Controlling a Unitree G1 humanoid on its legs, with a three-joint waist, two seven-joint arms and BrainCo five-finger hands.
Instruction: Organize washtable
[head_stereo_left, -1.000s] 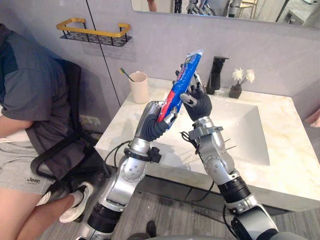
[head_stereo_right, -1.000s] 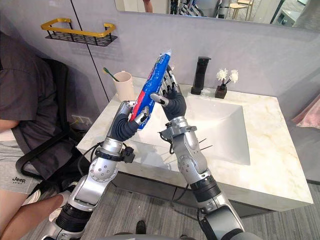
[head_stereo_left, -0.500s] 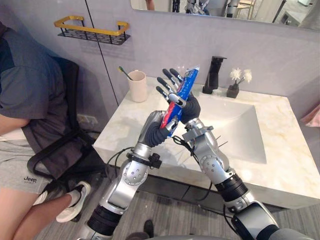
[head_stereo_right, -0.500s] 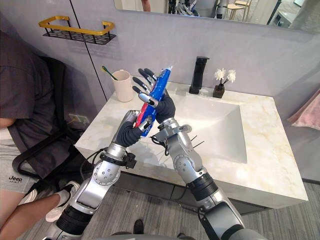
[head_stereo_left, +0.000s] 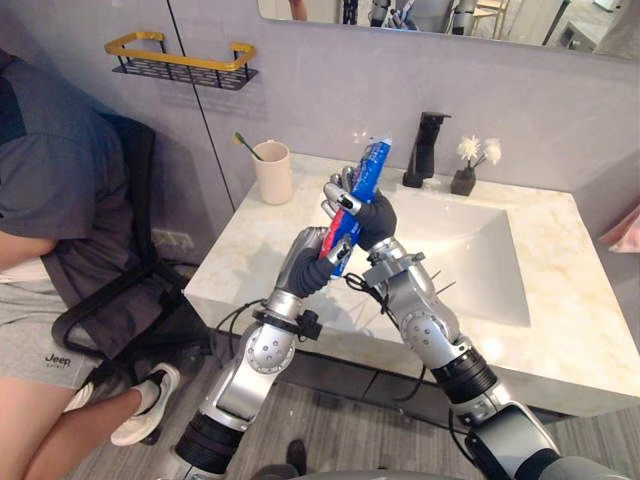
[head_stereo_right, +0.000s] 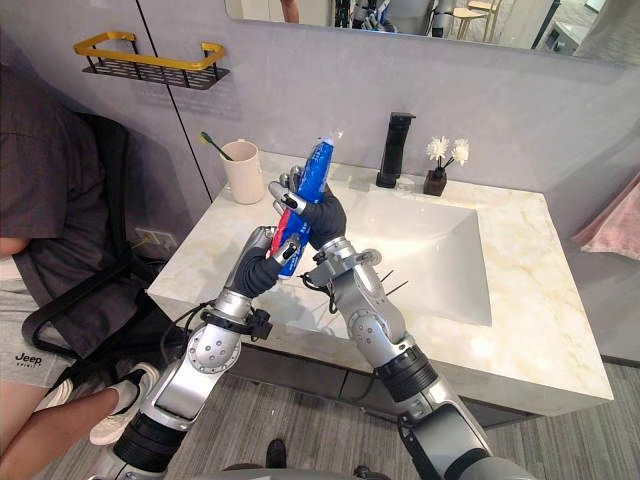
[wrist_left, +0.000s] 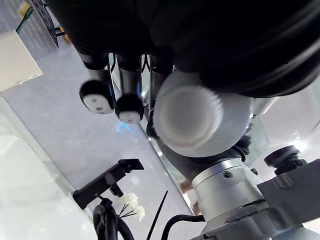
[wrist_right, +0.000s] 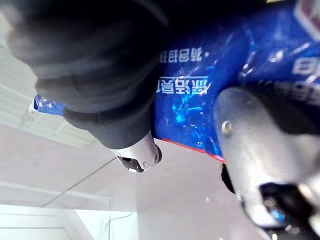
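Note:
A blue and red toothpaste tube (head_stereo_left: 368, 170) stands nearly upright in the air above the marble counter's (head_stereo_left: 250, 250) front left part. My right hand (head_stereo_left: 375, 215) is shut on its middle; its thumb and fingers wrap the blue tube (wrist_right: 210, 95) in the right wrist view. Below it, my left hand (head_stereo_left: 308, 268) grips the tube's lower end. The white ribbed cap (wrist_left: 189, 114) sits against that hand's palm, with the fingers (wrist_left: 129, 102) beside it.
A beige cup with a toothbrush (head_stereo_left: 272, 172) stands at the counter's back left. A black faucet (head_stereo_left: 420, 150) and a small vase of white flowers (head_stereo_left: 466, 172) stand behind the sink basin (head_stereo_left: 470, 250). A gold-rimmed shelf (head_stereo_left: 180, 60) hangs on the wall. A person (head_stereo_left: 60, 200) sits at left.
My right hand's fingers went from spread beside the tube to curled round it. The tube and both hands came down a little.

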